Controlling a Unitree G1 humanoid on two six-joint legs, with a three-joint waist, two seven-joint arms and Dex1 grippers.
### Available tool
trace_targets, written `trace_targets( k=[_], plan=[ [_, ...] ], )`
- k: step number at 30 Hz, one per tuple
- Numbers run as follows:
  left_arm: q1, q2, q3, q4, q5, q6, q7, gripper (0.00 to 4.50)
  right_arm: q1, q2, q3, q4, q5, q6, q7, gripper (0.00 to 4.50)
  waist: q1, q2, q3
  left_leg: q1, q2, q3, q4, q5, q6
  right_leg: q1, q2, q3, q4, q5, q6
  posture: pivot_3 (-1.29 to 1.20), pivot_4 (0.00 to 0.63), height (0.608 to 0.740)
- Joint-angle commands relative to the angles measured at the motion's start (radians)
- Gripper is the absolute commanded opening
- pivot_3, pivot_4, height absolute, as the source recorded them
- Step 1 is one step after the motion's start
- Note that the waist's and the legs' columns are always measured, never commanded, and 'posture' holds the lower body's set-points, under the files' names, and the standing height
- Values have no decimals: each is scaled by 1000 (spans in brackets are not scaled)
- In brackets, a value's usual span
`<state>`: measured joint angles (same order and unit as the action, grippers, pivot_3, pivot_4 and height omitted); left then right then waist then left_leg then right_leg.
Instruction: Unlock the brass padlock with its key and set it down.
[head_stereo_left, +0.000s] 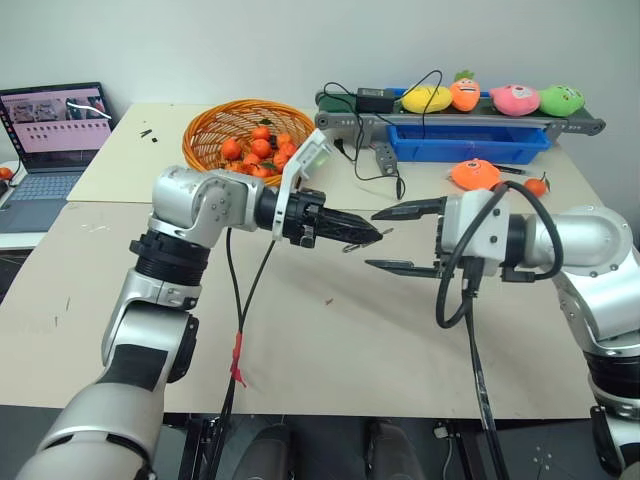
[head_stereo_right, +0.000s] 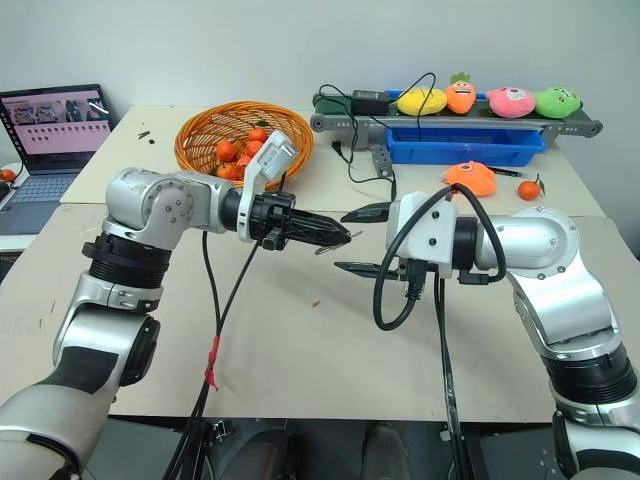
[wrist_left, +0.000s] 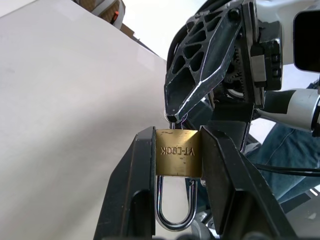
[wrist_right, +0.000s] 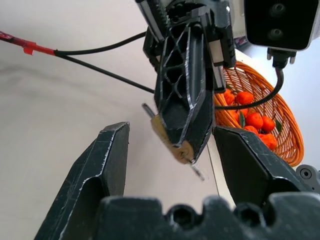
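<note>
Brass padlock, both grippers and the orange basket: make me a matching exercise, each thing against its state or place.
Things:
1. brass padlock
2. left gripper
3. right gripper
4. wicker basket

States or places:
A. open, fingers on either side of the other gripper's tip
B. on the table behind the arms, holding small oranges
C. clamped between two black fingers, above the table
D. shut on a small brass object

Pairs: 1-C, 2-D, 3-A, 4-B
</note>
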<state>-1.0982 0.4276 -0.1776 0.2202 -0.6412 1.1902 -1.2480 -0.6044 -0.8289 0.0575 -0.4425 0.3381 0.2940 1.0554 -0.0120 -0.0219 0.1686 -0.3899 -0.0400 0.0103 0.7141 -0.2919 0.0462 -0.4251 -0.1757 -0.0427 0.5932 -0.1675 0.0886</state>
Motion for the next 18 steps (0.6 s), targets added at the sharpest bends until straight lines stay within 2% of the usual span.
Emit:
trace_targets(
  k=[1,10,18],
  plan=[
    [-12,8,8,-59,-41,23,-11,815,-19,6,-23,-13,13,-8,-7,3156,0,0,0,0,0,0,0,0,0,0,0,0,0,0,0,0,150,740],
    [-27,31,-3,-43,-42,15,-24,815,-5,6,-27,-9,7,-15,-2,3156,0,0,0,0,0,0,0,0,0,0,0,0,0,0,0,0,150,740],
    [-52,103,-73,-6,-22,-19,-139,815,21,15,-30,-34,25,-1,-9,3156,0,0,0,0,0,0,0,0,0,0,0,0,0,0,0,0,150,740]
  ],
)
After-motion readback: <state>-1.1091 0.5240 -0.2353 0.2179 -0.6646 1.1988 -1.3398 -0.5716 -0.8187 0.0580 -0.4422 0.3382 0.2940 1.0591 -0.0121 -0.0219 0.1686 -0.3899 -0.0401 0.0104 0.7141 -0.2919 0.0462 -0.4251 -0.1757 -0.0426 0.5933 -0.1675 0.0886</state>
